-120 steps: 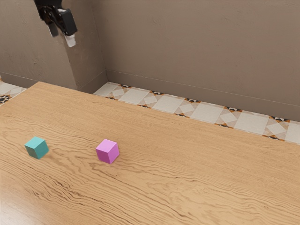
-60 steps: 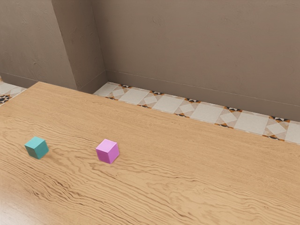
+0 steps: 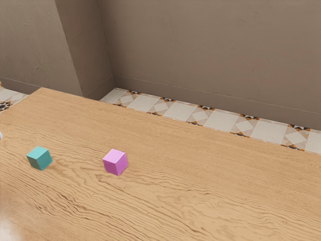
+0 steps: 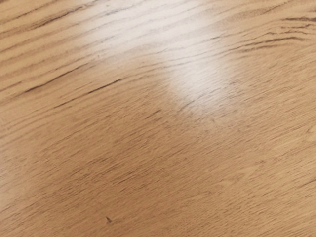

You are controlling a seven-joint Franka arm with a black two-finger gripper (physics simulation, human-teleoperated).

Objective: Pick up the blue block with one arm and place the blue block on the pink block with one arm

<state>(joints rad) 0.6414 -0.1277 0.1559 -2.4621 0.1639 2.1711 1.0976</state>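
Observation:
A blue-green block [image 3: 39, 157] sits on the wooden table [image 3: 200, 175] toward the exterior view's left. The pink block [image 3: 115, 161] stands a short way to its right, apart from it. Both rest flat on the table with nothing on top of them. In the wrist view I look down on bare wood grain of the table [image 4: 158, 148] with a pale glare patch.
The table's far edge runs from upper left to the right, with a patterned tile floor [image 3: 225, 120] and brown walls [image 3: 210, 45] behind it. A wall corner [image 3: 80, 50] juts out at the back left.
One second ago my gripper hung at the upper left of the exterior view; it has since left that picture. The two blocks have not moved.

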